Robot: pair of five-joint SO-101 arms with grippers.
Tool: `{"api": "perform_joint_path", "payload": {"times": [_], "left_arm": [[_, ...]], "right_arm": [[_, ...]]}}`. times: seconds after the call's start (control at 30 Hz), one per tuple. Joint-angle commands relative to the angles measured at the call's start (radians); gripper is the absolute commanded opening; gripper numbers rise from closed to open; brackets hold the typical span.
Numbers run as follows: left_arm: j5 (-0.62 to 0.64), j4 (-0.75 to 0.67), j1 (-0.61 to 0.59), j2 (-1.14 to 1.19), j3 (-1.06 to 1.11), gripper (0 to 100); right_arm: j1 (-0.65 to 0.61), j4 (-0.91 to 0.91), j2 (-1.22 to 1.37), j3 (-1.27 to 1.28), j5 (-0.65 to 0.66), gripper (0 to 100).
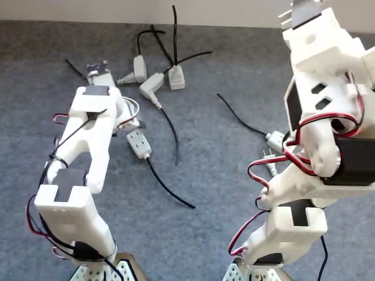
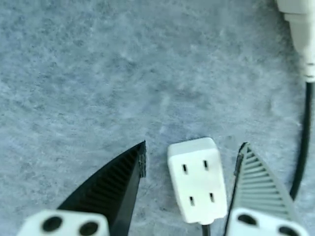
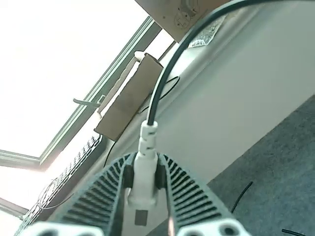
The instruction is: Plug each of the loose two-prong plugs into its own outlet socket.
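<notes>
Left gripper is spread wide, held low over the grey carpet; a white outlet socket is seen lying between its fingers, clear of both. Right gripper is raised high and pinched on a white plug, black cable trailing up. A second plug is seen on the carpet beside the right arm

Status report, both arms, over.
Left gripper open, straddling outlet socket. Right gripper shut on plug, held high. Black cord beside socket, apart from it.
</notes>
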Motion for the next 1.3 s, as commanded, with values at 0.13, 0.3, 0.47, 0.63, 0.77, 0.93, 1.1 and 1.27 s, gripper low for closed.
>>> {"api": "perform_joint_path", "payload": {"times": [0.13, 0.3, 0.47, 0.63, 0.77, 0.93, 1.1, 1.27], "left_arm": [[0.002, -0.012, 0.088, -0.022, -0.091, 21], [0.0, -0.008, 0.085, -0.022, -0.13, 19], [-0.002, -0.008, 0.097, -0.022, -0.131, 19], [-0.003, -0.008, 0.096, -0.022, -0.13, 19], [-0.005, -0.008, 0.096, -0.022, -0.125, 19], [-0.003, -0.008, 0.096, -0.022, -0.122, 19], [-0.003, -0.006, 0.096, -0.021, -0.12, 19], [-0.003, -0.008, 0.096, -0.018, -0.12, 19]], "right_arm": [[0.124, 0.042, 0.179, -0.107, -0.233, 0.8], [0.197, 0.042, 0.197, -0.107, -0.328, 0.8], [0.183, 0.044, 0.183, -0.104, -0.345, 0.8], [0.179, 0.044, 0.031, -0.105, -0.339, 0.8], [0.2, 0.044, -0.127, -0.102, -0.29, 0.8], [0.2, 0.044, -0.337, 0.038, -0.255, 0.8], [0.137, 0.041, -0.61, 0.421, -0.261, 0.8], [0.067, -0.091, -0.74, 0.917, -0.318, 0.8]]}}
